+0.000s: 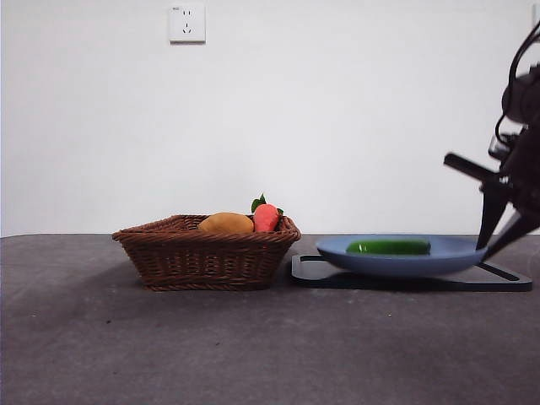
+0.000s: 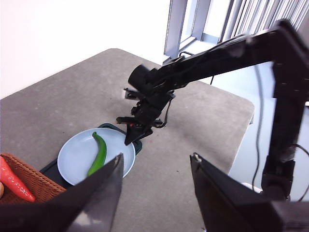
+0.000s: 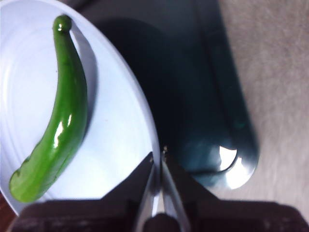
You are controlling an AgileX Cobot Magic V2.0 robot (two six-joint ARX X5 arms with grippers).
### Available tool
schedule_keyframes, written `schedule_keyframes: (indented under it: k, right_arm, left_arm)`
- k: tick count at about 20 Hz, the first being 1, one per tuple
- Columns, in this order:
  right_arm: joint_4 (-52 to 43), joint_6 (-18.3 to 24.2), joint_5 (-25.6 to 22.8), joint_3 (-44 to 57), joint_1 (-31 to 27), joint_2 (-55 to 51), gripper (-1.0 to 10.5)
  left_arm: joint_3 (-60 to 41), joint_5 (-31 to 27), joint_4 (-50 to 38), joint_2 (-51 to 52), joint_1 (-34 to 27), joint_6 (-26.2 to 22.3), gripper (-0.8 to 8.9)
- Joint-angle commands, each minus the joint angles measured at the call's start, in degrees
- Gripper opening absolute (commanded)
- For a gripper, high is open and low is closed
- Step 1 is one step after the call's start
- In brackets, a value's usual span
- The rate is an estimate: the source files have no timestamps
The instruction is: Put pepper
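The dark-green pepper (image 1: 388, 246) lies in the blue plate (image 1: 456, 257), also seen in the left wrist view (image 2: 99, 154) and close up in the right wrist view (image 3: 58, 121). My right gripper (image 1: 485, 251) is at the plate's right rim (image 3: 120, 145), beside the pepper and not touching it. Its jaws stand almost together with a sliver of the rim showing between them (image 3: 158, 155). My left gripper (image 2: 157, 169) is open and empty, high above the table and looking down on the plate (image 2: 72, 164) and the right gripper (image 2: 131, 140).
The plate is held by its rim just above a dark flat tray (image 1: 405, 280). A brown wicker basket (image 1: 207, 253) left of it holds a yellow-orange fruit (image 1: 225, 224) and a red-orange item with green leaves (image 1: 266, 218). A wall socket (image 1: 186, 23) is behind.
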State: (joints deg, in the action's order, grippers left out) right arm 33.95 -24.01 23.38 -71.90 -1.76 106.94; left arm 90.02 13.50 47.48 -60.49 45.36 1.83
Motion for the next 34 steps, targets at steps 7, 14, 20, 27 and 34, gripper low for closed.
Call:
schedule_keyframes:
  k: [7, 14, 20, 27, 34]
  right_arm:
    - [-1.86, 4.57, -0.13, -1.33, -0.11, 2.19, 0.3]
    - [-0.13, 5.6, -0.17, -1.36, -0.13, -3.21, 1.9]
    - [17.03, 15.3, 0.57, -1.36, 1.46, -21.59, 1.9]
    - [35.26, 20.24, 0.57, -1.33, 9.62, -45.27, 1.9]
    - [39.36, 21.51, 0.61, -1.36, 15.41, -57.77, 0.1]
  left_arm:
    - [0.9, 0.04, 3.28, 0.04, 0.31, 1.33, 2.48]
    - [0.9, 0.02, 6.27, 0.04, 0.31, 1.18, 2.47]
    - [0.9, -2.69, 10.34, 0.04, 0.31, 0.33, 2.45]
    - [0.9, -4.96, 11.54, 0.02, 0.31, -1.84, 2.43]
    - [0.9, -6.08, 12.66, 0.02, 0.31, -2.12, 0.07]
